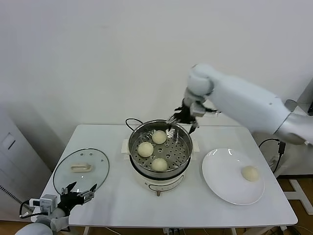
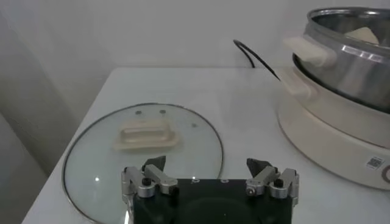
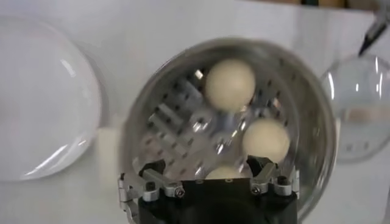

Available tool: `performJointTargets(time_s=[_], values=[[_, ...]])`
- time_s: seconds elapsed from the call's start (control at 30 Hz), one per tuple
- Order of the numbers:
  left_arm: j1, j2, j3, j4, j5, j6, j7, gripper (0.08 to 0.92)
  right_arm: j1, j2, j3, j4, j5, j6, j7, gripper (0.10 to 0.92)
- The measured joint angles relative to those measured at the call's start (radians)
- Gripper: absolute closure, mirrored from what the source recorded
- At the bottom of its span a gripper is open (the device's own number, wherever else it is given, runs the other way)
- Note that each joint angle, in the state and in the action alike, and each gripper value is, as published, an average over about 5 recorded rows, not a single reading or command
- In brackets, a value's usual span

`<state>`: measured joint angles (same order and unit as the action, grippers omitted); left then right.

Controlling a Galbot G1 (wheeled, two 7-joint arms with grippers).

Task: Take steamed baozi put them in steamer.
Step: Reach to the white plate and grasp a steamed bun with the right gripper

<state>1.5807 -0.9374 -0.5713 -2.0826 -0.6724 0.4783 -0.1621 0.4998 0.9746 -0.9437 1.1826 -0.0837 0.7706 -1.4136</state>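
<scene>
Right end effector [image 1: 182, 119] hangs wide and empty over the steamer [image 1: 184, 161]; next, lift clear and approach the plate's [image 1: 220, 183] last baozi [image 1: 250, 173] from above.

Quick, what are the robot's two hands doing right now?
Left gripper: open, empty, near the glass lid.
Right gripper: open, empty, above the steamer.

A round glass lid [image 1: 80, 170] with a cream handle [image 1: 81, 168] lies flat at the lower left of the white table [image 1: 146, 205]. A flat white plate [image 1: 222, 183] sits at the lower right. A black cord [image 1: 131, 122] loops at the table's far edge before a pale wall [image 1: 98, 58].
</scene>
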Motion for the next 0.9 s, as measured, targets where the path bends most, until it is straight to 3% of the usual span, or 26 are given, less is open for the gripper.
performJointTargets(time_s=[0.4,0.9], values=[[0.002,-0.001,-0.004,-0.003,-0.002,0.002,-0.001,0.177,-0.005,-0.193,-0.054,-0.129,0.107,-0.276,-0.01,0.203],[-0.001,0.002,-0.005,-0.008,-0.002,0.009,-0.002,0.177,-0.258,-0.292,0.122,-0.259,-0.003,-0.362,0.01,0.203]])
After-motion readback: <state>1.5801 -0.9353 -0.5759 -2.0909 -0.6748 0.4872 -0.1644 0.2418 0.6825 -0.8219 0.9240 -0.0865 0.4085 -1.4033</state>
